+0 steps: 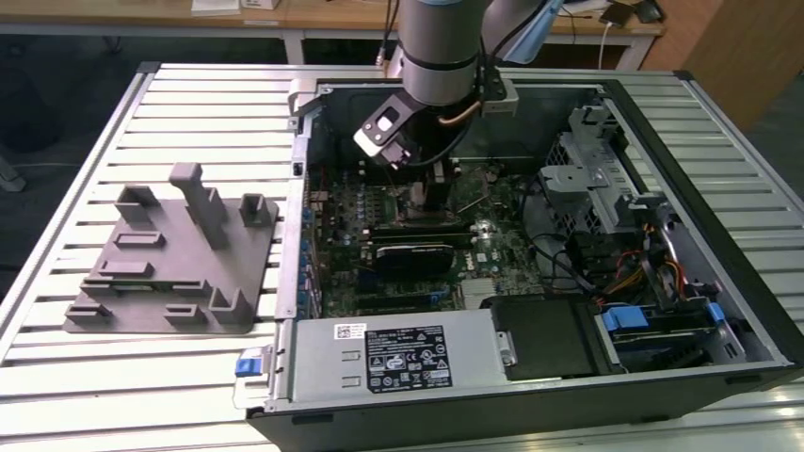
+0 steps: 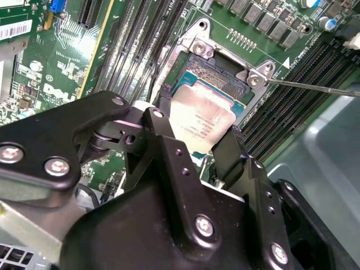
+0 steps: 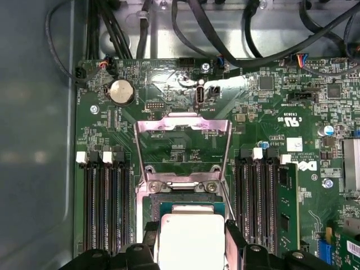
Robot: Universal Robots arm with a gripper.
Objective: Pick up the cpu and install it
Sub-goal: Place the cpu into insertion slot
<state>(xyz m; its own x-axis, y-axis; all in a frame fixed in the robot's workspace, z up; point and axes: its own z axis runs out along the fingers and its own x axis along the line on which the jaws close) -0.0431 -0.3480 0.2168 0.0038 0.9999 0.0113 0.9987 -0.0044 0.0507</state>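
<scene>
An open computer case (image 1: 503, 419) lies on a slatted table (image 1: 138, 386), with a grey plastic fixture (image 1: 176, 259) beside it on the exterior view's left. Inside, a motherboard (image 3: 169, 84) carries a coin battery (image 3: 121, 91), black memory slots (image 3: 104, 208) and a raised metal socket frame (image 3: 183, 132).

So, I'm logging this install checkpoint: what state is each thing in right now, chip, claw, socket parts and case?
cpu: gripped by two edges, over the open socket; whether it is seated, cannot tell.
claw: shut on the cpu.
socket: open, contacts partly exposed.
load plate: flipped open.
lever: unlatched, swung aside.
computer case: lying on its side, panel off.
</scene>
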